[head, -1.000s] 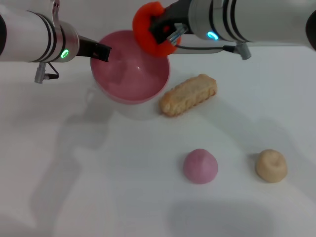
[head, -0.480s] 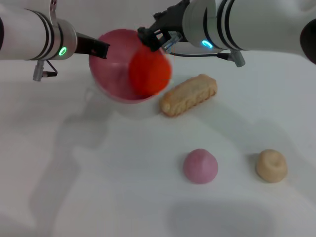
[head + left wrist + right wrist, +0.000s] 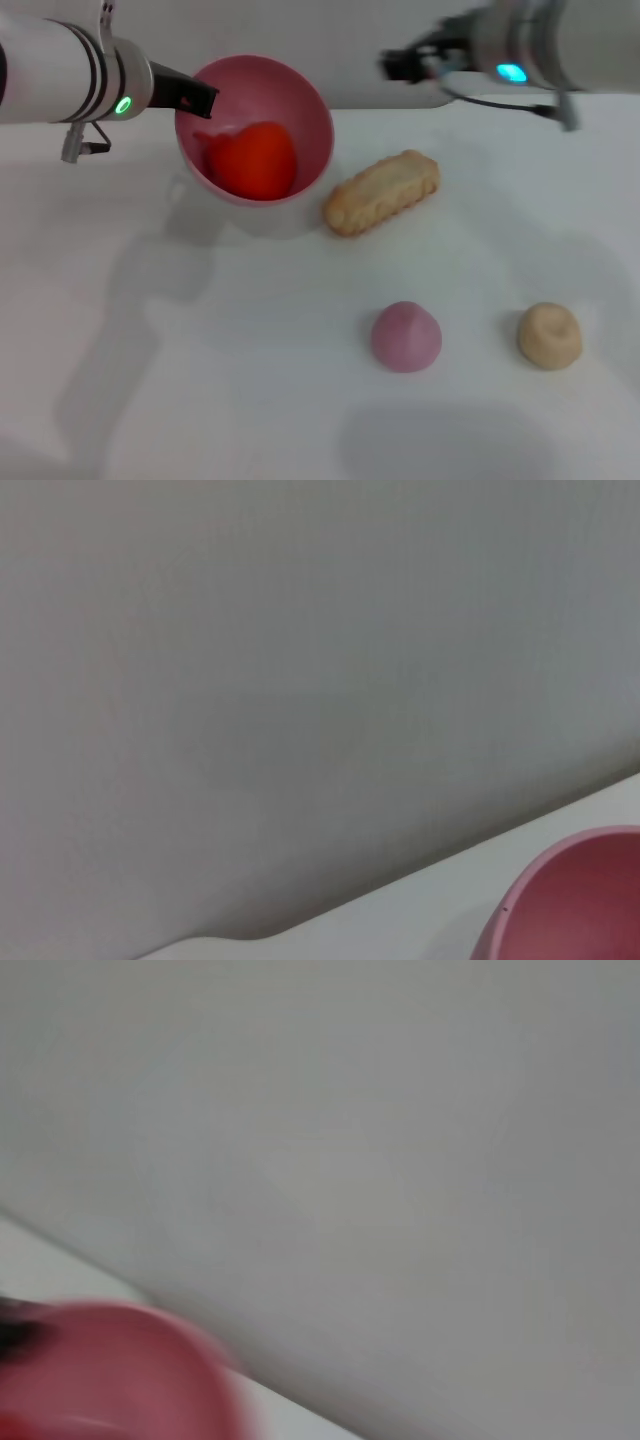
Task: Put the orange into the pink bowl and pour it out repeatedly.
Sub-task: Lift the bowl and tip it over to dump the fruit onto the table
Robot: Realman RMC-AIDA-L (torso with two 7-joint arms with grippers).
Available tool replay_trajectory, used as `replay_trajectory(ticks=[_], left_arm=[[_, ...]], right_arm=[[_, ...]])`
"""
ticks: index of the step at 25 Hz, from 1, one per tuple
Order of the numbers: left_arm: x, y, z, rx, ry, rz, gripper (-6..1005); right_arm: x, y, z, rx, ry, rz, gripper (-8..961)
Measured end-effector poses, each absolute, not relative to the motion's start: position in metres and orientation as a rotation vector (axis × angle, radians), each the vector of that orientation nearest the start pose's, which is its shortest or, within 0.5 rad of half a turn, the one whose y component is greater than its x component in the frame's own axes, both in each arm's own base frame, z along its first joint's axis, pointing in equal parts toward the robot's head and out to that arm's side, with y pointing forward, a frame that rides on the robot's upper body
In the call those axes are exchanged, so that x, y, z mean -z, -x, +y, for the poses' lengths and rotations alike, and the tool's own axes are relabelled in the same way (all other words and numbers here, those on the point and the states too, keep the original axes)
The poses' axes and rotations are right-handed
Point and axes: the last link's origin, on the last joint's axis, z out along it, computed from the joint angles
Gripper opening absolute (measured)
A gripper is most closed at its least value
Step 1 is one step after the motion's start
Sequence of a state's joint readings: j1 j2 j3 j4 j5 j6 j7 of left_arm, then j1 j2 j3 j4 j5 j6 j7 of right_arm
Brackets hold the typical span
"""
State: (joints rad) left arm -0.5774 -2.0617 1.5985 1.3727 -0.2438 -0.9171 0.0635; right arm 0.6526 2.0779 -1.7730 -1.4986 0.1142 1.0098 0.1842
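Note:
The orange [image 3: 255, 160] lies inside the pink bowl [image 3: 318, 112], which is held tilted above the white table at the back left. My left gripper [image 3: 200, 98] is shut on the bowl's left rim. My right gripper [image 3: 398, 64] hangs open and empty at the back, well to the right of the bowl. An edge of the pink bowl [image 3: 585, 895] shows in the left wrist view, and the bowl [image 3: 120, 1380] appears as a blurred patch in the right wrist view.
A long beige biscuit-shaped toy [image 3: 382, 192] lies just right of the bowl. A small pink dome [image 3: 406, 337] and a beige round lump [image 3: 549, 336] sit nearer the front right. A grey wall stands behind the table.
The right gripper let go of the orange, which dropped into the bowl. The right arm then pulled away to the right. The left gripper kept holding the bowl.

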Motion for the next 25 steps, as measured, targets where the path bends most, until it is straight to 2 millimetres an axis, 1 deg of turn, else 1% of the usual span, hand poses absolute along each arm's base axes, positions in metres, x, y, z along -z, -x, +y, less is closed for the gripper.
replay_trajectory(ticks=[1, 2, 4, 8, 9, 11, 13, 14, 16, 18, 21, 25], left_arm=[[-0.009, 0.154, 0.42, -0.071, 2.068, -0.759, 49], [-0.009, 0.154, 0.42, -0.071, 2.068, -0.759, 49], [-0.008, 0.155, 0.418, -0.094, 2.077, -0.715, 49], [-0.001, 0.155, 0.415, -0.153, 2.082, -0.574, 49], [-0.001, 0.155, 0.415, -0.153, 2.082, -0.574, 49], [0.004, 0.153, 0.412, -0.19, 2.082, -0.488, 49], [0.01, 0.15, 0.407, -0.247, 2.078, -0.378, 49], [0.014, 0.147, 0.404, -0.28, 2.076, -0.305, 49], [0.016, 0.145, 0.403, -0.289, 2.076, -0.283, 49], [0.019, 0.138, 0.396, -0.343, 2.048, -0.146, 49], [0.021, 0.124, 0.386, -0.379, 1.979, 0.022, 49], [0.022, 0.113, 0.378, -0.395, 1.889, 0.143, 49]], right_arm=[[0.0, -0.113, 0.408, 0.012, 2.011, 0.828, 727], [0.0, -0.113, 0.408, 0.012, 2.011, 0.828, 727], [-0.012, -0.139, 0.409, 0.027, 1.95, 0.908, 726], [-0.026, -0.178, 0.404, 0.057, 1.869, 1.009, 726], [-0.027, -0.183, 0.403, 0.062, 1.86, 1.022, 725], [-0.028, -0.192, 0.401, 0.074, 1.845, 1.044, 725], [-0.028, -0.199, 0.399, 0.088, 1.836, 1.061, 725], [-0.027, -0.207, 0.398, 0.106, 1.828, 1.077, 725], [-0.026, -0.209, 0.397, 0.112, 1.826, 1.083, 725], [-0.025, -0.214, 0.397, 0.124, 1.822, 1.093, 725], [-0.025, -0.216, 0.396, 0.132, 1.819, 1.099, 725], [-0.025, -0.217, 0.397, 0.134, 1.818, 1.099, 725]])
